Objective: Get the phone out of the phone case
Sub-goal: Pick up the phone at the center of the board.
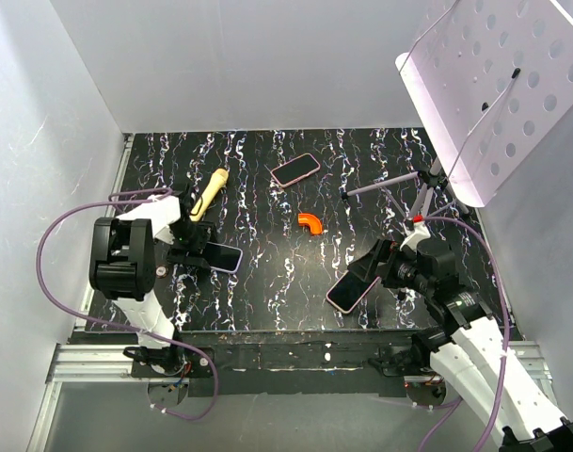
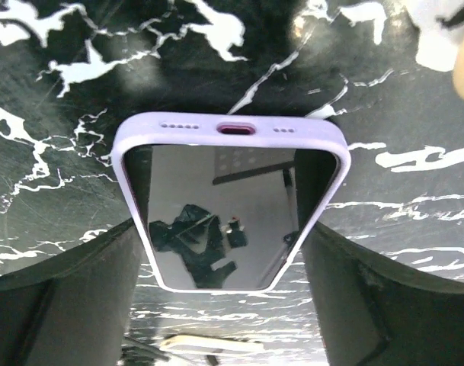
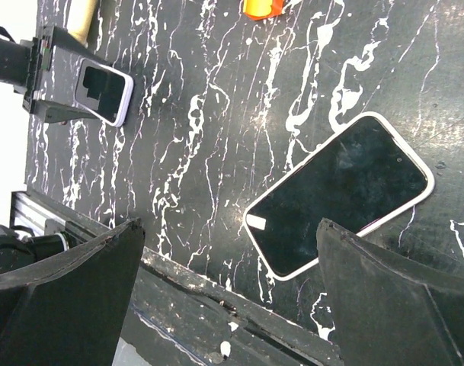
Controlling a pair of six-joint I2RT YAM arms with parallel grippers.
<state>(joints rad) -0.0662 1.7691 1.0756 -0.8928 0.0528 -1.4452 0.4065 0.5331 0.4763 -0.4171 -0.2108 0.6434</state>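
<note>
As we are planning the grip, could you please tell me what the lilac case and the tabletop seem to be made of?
The lilac case looks like soft matte silicone or rubber: rounded edges, no glare. The tabletop looks like a black white-veined marble-print surface, possibly laminate; real stone cannot be excluded.

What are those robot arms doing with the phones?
Two robot arms are working on phones that lie on a dark table. The left gripper has its fingers on either side of the purple phone, though I can't tell if it is squeezing. The right gripper hangs open above the pink phone. Both phones sit in their cases.
</note>
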